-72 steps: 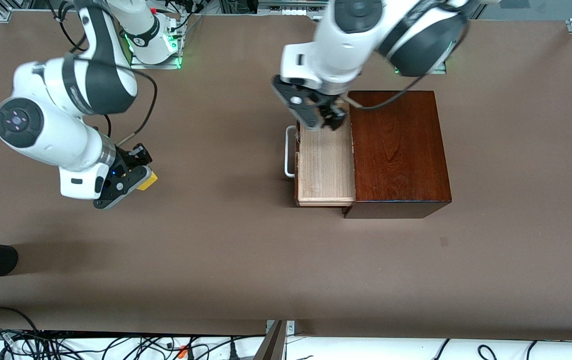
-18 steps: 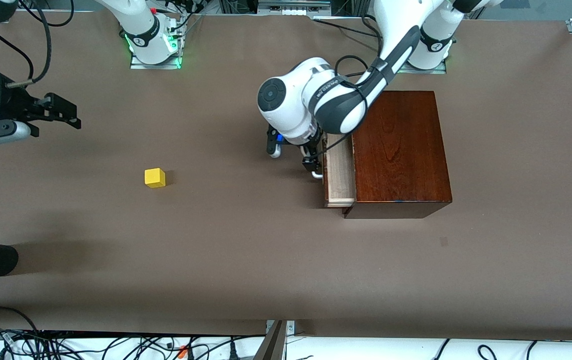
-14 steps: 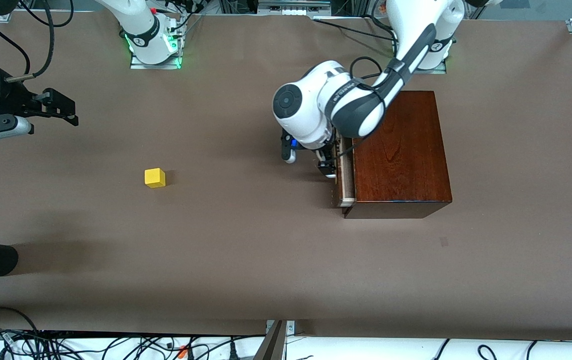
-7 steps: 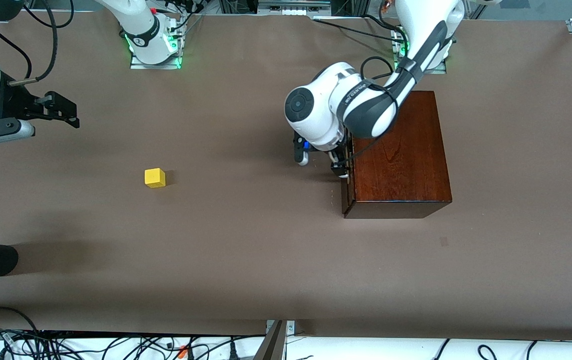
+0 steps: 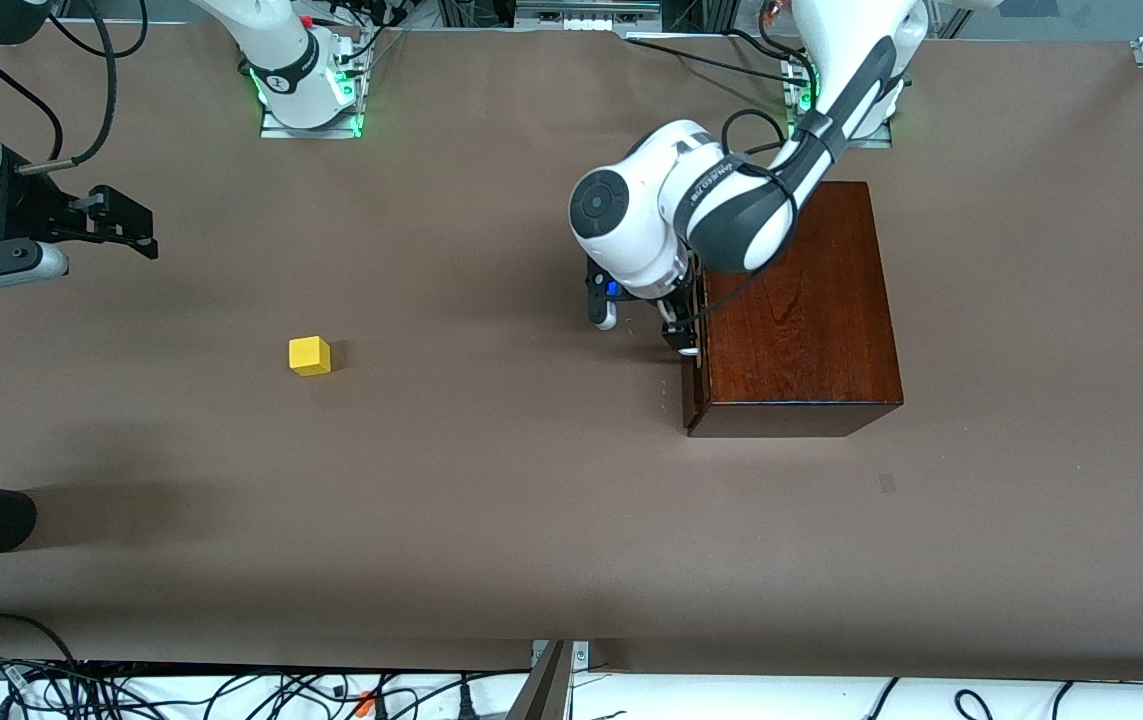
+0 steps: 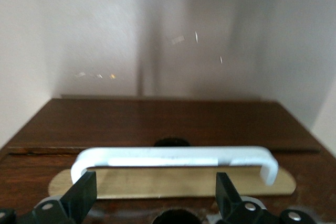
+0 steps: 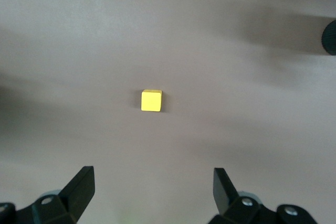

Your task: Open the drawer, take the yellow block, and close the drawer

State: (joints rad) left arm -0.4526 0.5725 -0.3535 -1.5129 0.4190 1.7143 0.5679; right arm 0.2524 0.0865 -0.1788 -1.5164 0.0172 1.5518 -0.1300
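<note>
High front overview, wrist cameras near drawer (image 6: 173, 129), block (image 7: 151, 100)

We are counting one yellow block (image 5: 310, 355), one wooden box (image 5: 796, 300) with one drawer (image 6: 168, 182), one white handle (image 6: 173, 158), and two grippers: left gripper (image 5: 653, 325), right gripper (image 5: 126, 222).

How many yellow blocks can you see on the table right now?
1. The yellow block sits alone on the bare table, toward the right arm's end. The drawer is shut, so any inside would be hidden.
</note>
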